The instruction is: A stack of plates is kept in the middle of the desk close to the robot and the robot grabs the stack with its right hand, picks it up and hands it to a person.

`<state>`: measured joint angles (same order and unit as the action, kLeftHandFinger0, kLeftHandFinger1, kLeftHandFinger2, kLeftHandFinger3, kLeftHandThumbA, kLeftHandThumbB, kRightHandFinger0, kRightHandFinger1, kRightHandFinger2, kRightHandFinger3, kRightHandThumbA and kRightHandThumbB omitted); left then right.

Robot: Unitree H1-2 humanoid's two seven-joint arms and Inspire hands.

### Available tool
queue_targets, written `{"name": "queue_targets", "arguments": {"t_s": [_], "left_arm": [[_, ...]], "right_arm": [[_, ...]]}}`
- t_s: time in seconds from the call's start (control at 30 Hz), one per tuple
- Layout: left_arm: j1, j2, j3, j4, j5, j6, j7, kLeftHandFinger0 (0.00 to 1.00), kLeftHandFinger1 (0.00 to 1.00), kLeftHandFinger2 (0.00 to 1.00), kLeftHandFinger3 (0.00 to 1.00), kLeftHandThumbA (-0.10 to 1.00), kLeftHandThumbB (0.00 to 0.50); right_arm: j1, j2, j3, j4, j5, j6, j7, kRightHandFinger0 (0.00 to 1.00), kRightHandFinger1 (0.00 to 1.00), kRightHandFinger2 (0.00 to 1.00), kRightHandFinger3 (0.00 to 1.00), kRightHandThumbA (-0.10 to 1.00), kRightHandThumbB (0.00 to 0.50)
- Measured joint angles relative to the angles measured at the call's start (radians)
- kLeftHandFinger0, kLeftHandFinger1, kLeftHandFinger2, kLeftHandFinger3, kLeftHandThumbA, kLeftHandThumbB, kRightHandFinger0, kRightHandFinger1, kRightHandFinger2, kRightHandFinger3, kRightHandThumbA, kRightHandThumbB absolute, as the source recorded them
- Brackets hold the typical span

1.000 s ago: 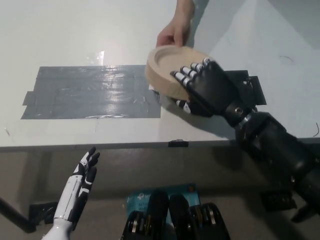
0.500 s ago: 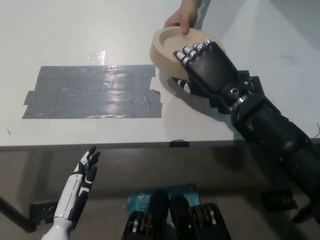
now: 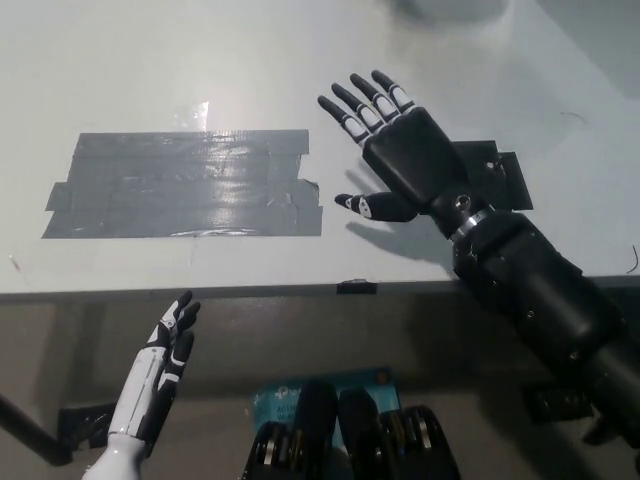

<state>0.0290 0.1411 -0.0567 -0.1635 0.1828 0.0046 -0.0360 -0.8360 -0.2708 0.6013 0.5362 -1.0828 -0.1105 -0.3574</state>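
At the lower left of the frame your white left hand point(image 3: 168, 345) hangs idle below the desk edge, fingers loosely apart and holding nothing.

Moving up, the front edge of the desk point(image 3: 200, 70) crosses the frame, and a broad patch of grey tape point(image 3: 180, 185) lies on it at centre left. Some darker tape point(image 3: 495, 170) shows just beside the black forearm at centre right.

Your black right hand point(image 3: 385, 150) is stretched out over the desk at upper centre, palm down, fingers fanned wide and thumb out to the side. It grips nothing.

You will not find the stack of plates anywhere in view: not on the desk, not under the right hand. No person shows either; only a soft shadow sits at the top edge, and I cannot tell what casts it.

Judging from this, the handover looks complete. All that seems left is to draw the right arm back toward the body.
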Motion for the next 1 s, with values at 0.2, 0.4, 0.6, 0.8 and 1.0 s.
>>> {"name": "queue_targets", "arguments": {"t_s": [0.2, 0.4, 0.6, 0.8, 1.0], "left_arm": [[-0.002, 0.0, 0.0, 0.002, 0.0, 0.001, 0.0, 1.0, 1.0, 1.0, 1.0, 1.0, 0.0], [-0.006, -0.001, 0.0, 0.006, 0.0, 0.004, 0.0, 1.0, 1.0, 1.0, 1.0, 1.0, 0.0], [-0.01, -0.001, 0.001, 0.01, 0.0, 0.006, 0.0, 1.0, 1.0, 1.0, 1.0, 1.0, 0.0], [-0.019, 0.0, 0.001, 0.02, 0.0, 0.006, 0.0, 1.0, 1.0, 1.0, 1.0, 1.0, 0.0], [-0.022, 0.0, 0.001, 0.03, 0.0, 0.006, 0.0, 1.0, 1.0, 1.0, 1.0, 1.0, 0.0]], "right_arm": [[0.068, -0.056, -0.064, -0.253, 0.036, 0.011, 0.12, 1.0, 1.0, 1.0, 1.0, 0.9, 0.5], [0.169, -0.107, -0.119, -0.472, 0.058, 0.017, 0.183, 1.0, 1.0, 1.0, 1.0, 0.89, 0.494], [0.319, -0.126, -0.153, -0.67, 0.085, 0.03, 0.222, 1.0, 1.0, 1.0, 1.0, 1.0, 0.466], [0.58, -0.119, -0.21, -0.91, 0.163, 0.034, 0.234, 1.0, 1.0, 1.0, 1.0, 0.95, 0.396], [0.786, -0.09, -0.268, -0.981, 0.264, 0.024, 0.23, 1.0, 1.0, 1.0, 1.0, 1.0, 0.338]]}}
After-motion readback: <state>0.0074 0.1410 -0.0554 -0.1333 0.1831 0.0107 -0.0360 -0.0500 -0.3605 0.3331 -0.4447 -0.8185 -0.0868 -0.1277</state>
